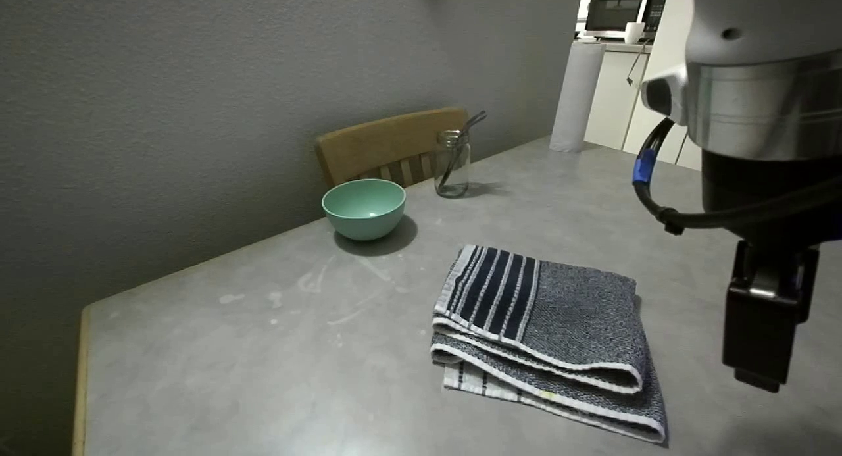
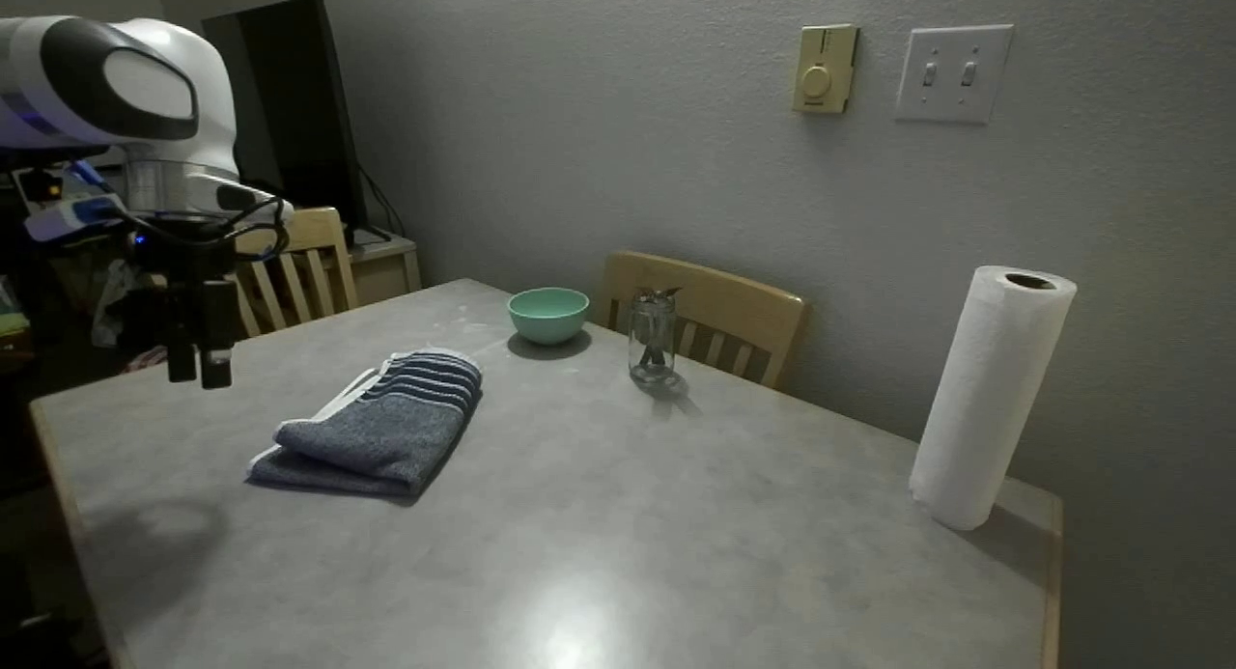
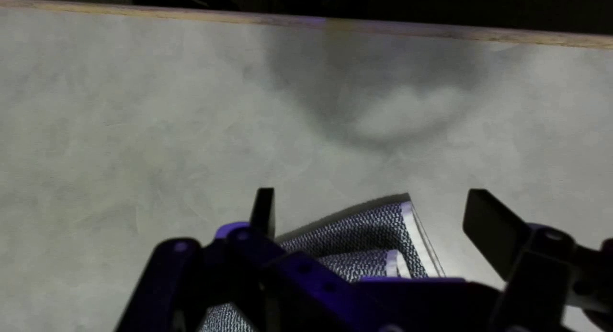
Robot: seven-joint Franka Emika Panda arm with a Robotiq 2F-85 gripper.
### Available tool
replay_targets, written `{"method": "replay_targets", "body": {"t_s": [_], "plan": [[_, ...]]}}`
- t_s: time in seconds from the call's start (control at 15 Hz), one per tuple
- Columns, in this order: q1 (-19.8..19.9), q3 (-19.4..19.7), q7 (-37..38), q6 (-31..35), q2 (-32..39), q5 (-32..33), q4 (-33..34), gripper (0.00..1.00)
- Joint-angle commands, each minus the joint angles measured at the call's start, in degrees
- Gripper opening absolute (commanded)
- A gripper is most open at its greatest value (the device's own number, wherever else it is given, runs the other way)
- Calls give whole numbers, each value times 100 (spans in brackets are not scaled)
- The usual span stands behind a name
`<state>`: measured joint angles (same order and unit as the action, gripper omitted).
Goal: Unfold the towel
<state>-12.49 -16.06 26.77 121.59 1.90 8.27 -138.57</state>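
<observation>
The towel (image 1: 582,318) is dark grey with white edges and dark and white stripes at one end. It lies folded in layers on the table in both exterior views (image 2: 372,437). In the wrist view one folded corner of the towel (image 3: 368,222) shows, with the rest hidden behind the gripper body. My gripper (image 3: 372,195) is open and empty, its two fingers wide apart on either side of that corner in the picture. In both exterior views the gripper (image 1: 760,377) (image 2: 201,370) points down and hangs above the table beside the towel, not touching it.
A teal bowl (image 1: 365,212) stands beyond the towel near the wall. A glass jar with metal straws (image 1: 452,166) stands beside it. A paper towel roll (image 2: 990,399) stands upright near a table edge. Wooden chairs (image 2: 710,297) stand against the table. The table's wooden edge (image 3: 306,21) crosses the wrist view.
</observation>
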Motion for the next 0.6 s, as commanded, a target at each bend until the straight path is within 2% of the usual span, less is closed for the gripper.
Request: {"method": "replay_targets", "body": {"t_s": [0.0,0.13,0.53], "plan": [[-99,76,36,54,11,58,-14,100],[-145,63,316,78,64,478,19,100],[-338,88,1745,165,518,2568,278,100]]}}
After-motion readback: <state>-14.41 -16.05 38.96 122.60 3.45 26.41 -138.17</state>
